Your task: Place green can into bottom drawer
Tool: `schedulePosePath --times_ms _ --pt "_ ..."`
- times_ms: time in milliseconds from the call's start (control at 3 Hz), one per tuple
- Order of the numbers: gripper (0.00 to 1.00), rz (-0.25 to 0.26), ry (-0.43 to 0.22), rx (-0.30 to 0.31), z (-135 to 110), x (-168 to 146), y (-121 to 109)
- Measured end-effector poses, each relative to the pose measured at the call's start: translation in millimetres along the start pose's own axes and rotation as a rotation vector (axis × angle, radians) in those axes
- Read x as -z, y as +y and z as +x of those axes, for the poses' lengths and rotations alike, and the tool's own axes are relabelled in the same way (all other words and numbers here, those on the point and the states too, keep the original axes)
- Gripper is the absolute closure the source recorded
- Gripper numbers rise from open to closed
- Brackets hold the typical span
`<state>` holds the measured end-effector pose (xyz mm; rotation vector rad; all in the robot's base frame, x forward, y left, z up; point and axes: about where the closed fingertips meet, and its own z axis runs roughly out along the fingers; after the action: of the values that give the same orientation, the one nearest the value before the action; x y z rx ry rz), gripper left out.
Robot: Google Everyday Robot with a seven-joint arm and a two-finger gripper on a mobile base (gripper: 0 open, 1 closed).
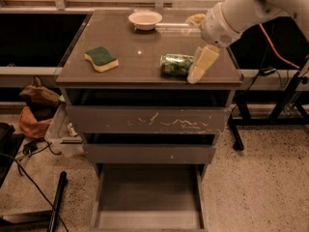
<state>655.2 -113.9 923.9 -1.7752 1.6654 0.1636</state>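
The green can [175, 65] lies on its side on the cabinet top [130, 42], right of centre near the front edge. My gripper [199, 42] comes in from the upper right on a white arm and is open, hovering just right of the can. One cream finger [203, 64] hangs down right beside the can's right end; the other finger [195, 19] is further back. Nothing is held. The bottom drawer [149, 195] is pulled out below, its flat floor bare.
A green-and-yellow sponge [101, 58] lies at the left of the top and a white bowl [145, 19] at the back. The scratched top drawer front [147, 120] and middle drawer front [149, 152] are shut. Bags [35, 111] and cables lie on the floor left; a black stand leg [235, 129] is right.
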Motion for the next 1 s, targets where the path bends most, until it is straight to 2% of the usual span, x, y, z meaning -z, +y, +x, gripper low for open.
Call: schedulePosePath --times_ms 333,1000 --pt "0.00 -0.026 -0.029 0.031 -11 -25 -24" --pt "0.00 -0.098 -0.059 -0.019 -4 -68 -41"
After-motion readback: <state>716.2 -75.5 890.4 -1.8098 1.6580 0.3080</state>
